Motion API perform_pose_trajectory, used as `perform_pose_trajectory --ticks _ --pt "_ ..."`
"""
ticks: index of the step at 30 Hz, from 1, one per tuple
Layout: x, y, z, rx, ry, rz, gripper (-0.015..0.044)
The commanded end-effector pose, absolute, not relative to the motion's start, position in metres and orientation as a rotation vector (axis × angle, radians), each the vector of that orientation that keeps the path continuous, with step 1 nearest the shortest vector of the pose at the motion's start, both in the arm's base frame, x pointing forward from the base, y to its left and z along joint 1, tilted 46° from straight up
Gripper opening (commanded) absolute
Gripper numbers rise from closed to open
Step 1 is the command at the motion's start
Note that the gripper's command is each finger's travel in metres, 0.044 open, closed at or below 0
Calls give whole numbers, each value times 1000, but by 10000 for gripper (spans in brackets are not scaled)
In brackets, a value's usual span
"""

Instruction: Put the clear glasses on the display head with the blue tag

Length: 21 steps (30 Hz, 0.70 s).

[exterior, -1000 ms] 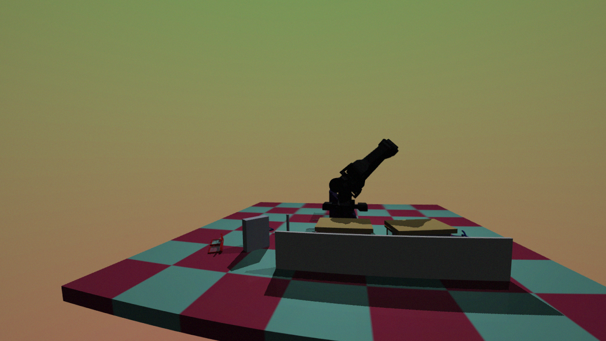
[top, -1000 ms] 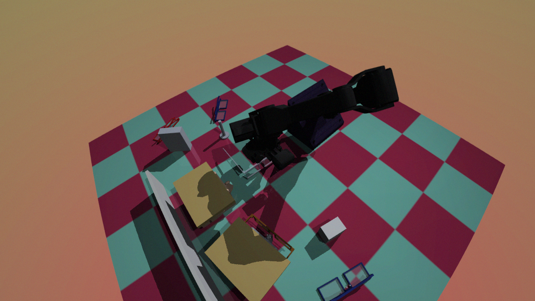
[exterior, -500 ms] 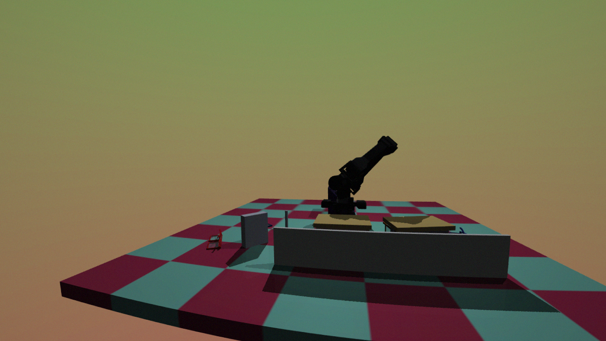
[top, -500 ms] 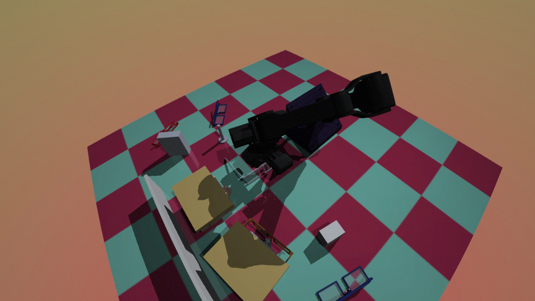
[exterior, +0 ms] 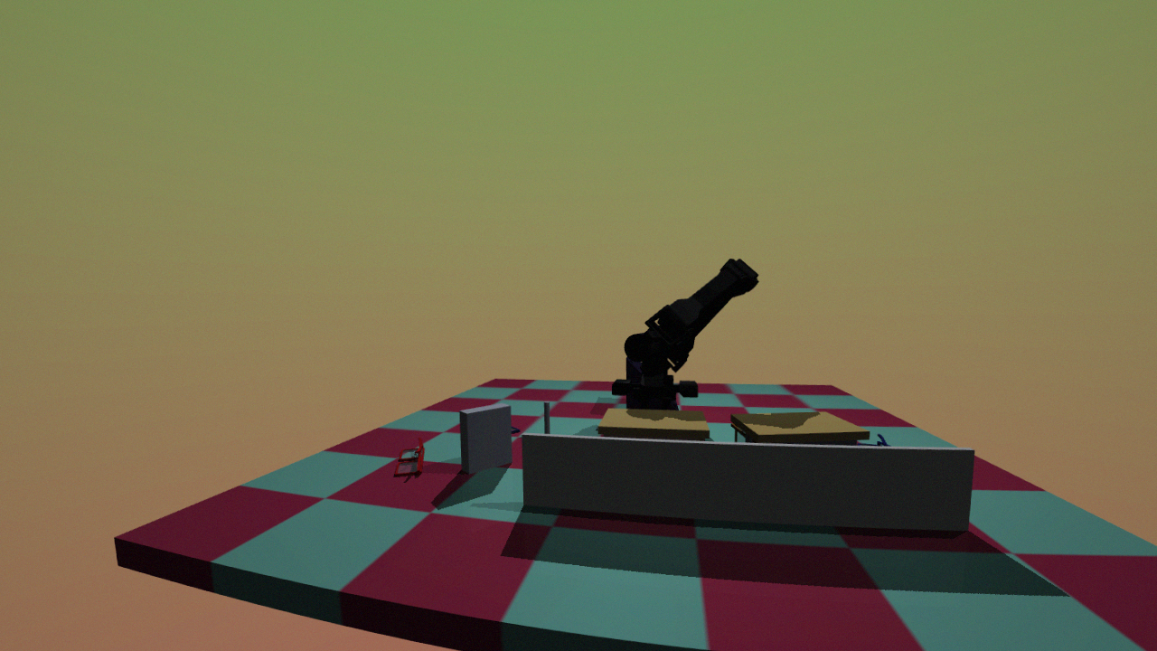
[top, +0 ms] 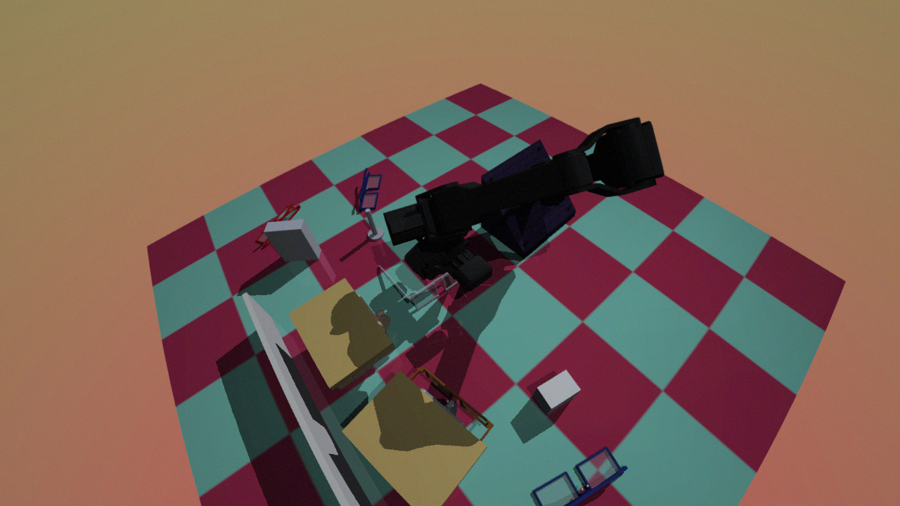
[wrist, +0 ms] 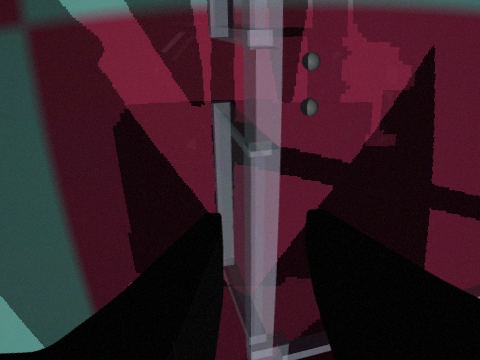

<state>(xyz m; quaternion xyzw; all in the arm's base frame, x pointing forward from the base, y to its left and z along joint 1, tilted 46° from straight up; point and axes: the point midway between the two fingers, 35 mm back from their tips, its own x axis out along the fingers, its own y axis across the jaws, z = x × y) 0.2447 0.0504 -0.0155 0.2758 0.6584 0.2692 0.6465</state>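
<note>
The clear glasses (top: 413, 301) (wrist: 267, 90) stand between the two yellow boards and my base in the top view, off both heads. My gripper (wrist: 264, 227) is open around their front frame, with a gap showing on both sides. One temple reaches out toward the back left. One head (top: 381, 319) shows only a small pinkish part at the edge of the far yellow board (top: 308, 320). The other head (top: 448, 405) is mostly under the near yellow board (top: 371, 440), with brown-framed glasses (top: 455, 396) at its front. I cannot see the blue tag.
A long white wall (top: 274, 349) (exterior: 744, 485) stands left of the boards in the top view. A grey block (top: 292, 240) (exterior: 485, 438), a thin post (top: 371, 223) (exterior: 547, 417) and red glasses (exterior: 420, 457) are left. A white box (top: 557, 390) and blue glasses (top: 604, 483) are at the front.
</note>
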Motion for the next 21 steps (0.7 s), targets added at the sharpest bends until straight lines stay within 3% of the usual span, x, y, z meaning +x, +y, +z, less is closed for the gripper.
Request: perform_pose_trajectory --ticks 1,11,21 --pt "244 47 -16 624 1501 613 107" --pt "243 41 -17 626 1502 614 107" --pt "244 14 25 626 1503 613 107"
